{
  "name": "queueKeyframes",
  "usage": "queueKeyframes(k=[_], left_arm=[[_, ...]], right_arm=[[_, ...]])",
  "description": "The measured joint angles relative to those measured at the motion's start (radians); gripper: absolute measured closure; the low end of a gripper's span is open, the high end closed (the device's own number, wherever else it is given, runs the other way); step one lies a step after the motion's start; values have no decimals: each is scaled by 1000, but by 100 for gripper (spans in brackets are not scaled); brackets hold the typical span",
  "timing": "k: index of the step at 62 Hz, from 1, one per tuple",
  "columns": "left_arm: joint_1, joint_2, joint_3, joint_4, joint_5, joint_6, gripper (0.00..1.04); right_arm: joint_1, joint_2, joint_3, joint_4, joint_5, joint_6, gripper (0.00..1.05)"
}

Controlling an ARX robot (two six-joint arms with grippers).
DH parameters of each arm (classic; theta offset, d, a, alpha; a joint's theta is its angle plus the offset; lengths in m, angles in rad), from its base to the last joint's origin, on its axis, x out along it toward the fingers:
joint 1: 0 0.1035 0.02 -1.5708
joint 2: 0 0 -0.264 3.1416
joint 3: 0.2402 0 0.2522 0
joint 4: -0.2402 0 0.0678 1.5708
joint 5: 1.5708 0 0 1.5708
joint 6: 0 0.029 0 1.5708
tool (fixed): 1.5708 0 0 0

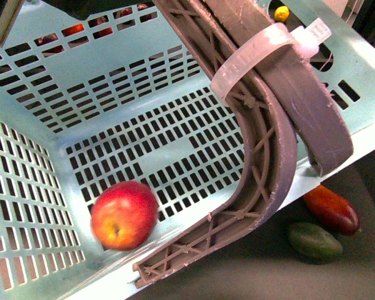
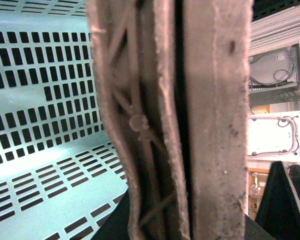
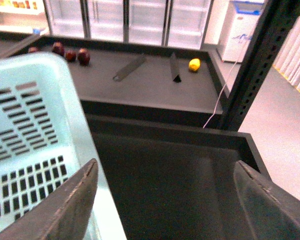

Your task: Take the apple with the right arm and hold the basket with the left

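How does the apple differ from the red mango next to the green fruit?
The apple is round; the red mango is elongated. The apple lies inside the basket; the mango lies outside it on the dark surface beside the green fruit. The apple has yellowish patches; the mango shades orange to dark red. Both are mostly red.

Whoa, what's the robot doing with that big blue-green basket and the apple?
The robot's left tool grips the basket by its rim, so the basket hangs tilted. The apple lies inside, down in a low corner, and nothing touches it. The right tool is open and empty, beside the basket and above a dark shelf. It looks like the apple is already in.
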Motion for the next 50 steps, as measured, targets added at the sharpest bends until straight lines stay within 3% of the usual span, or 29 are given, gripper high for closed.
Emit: queueKeyframes(k=[25,41,44,50], left_arm=[[0,0,0,0,4,-1,89],[0,0,0,0,-6,0,89],[0,0,0,0,-6,-1,89],[0,0,0,0,-3,0,89]], right_arm=[[-140,-222,-204,-10,-139,30,103],[-205,-367,-278,-85,-205,33,103],[-249,-396,-288,-104,-271,33,103],[-293,-442,-302,-135,-283,34,103]])
